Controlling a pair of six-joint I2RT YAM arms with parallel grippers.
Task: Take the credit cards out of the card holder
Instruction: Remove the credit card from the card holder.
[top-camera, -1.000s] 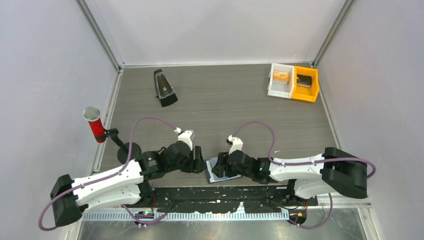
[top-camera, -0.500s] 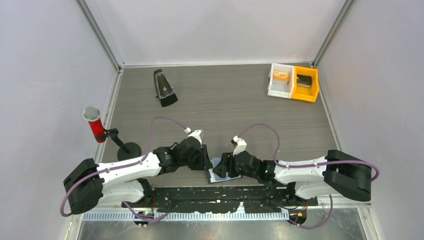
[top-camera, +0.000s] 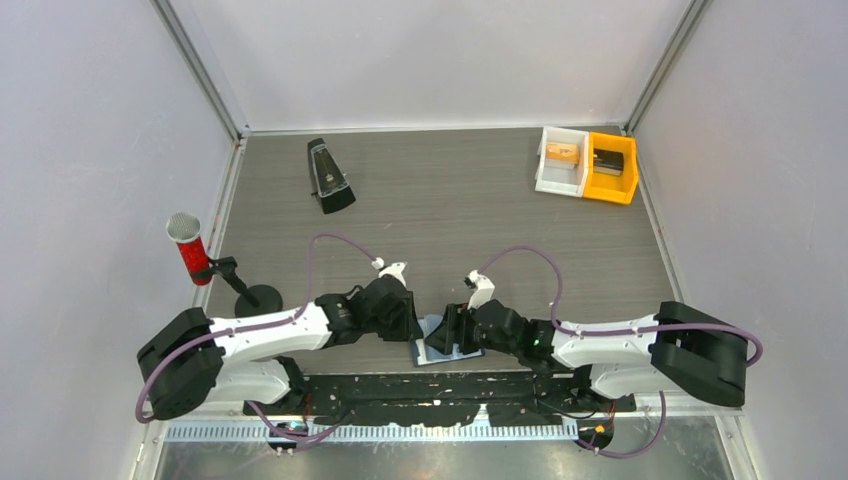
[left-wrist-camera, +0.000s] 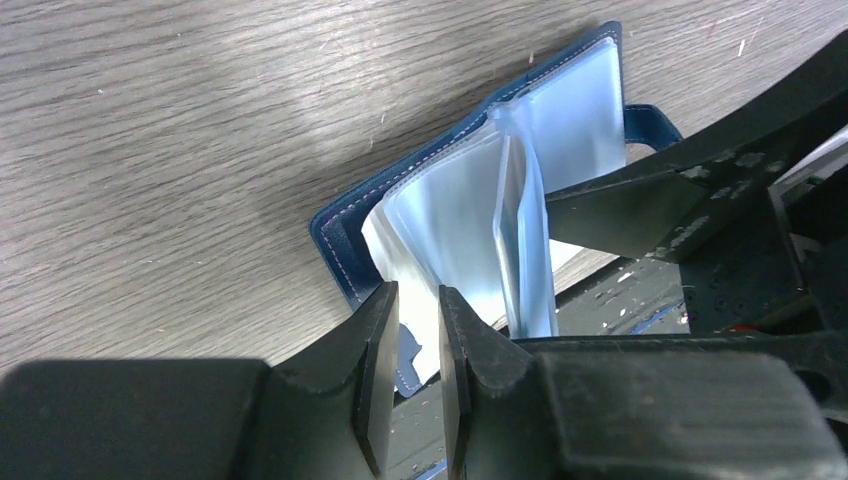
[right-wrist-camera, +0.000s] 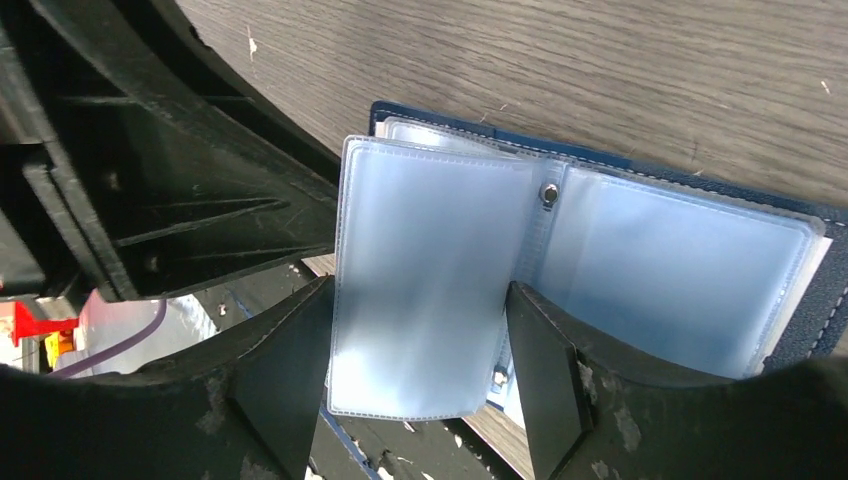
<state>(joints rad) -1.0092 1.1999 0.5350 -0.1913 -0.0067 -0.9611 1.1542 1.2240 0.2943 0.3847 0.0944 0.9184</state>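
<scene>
The card holder (top-camera: 432, 350) lies open at the table's near edge, navy cover (left-wrist-camera: 343, 240) down, with its pale translucent sleeves (right-wrist-camera: 670, 270) fanned upward. My left gripper (top-camera: 413, 322) is at its left corner. In the left wrist view the left gripper (left-wrist-camera: 415, 385) has its jaws a narrow gap apart, and the edge of a whitish sleeve sits just past the tips. My right gripper (top-camera: 452, 330) comes in from the right. The right gripper (right-wrist-camera: 415, 400) is open, its fingers (right-wrist-camera: 545, 380) straddling one raised sleeve. The credit cards do not show distinctly inside the sleeves.
A black metronome (top-camera: 328, 177) stands far left. A white bin (top-camera: 561, 160) and a yellow bin (top-camera: 610, 168) sit far right. A red microphone (top-camera: 189, 250) on a stand (top-camera: 258, 296) is at the left edge. The black base plate (top-camera: 440, 385) lies just below the holder.
My left arm has reached right up to the card holder and its jaws have narrowed a lot. The right gripper has opened slightly around the raised sleeve.
</scene>
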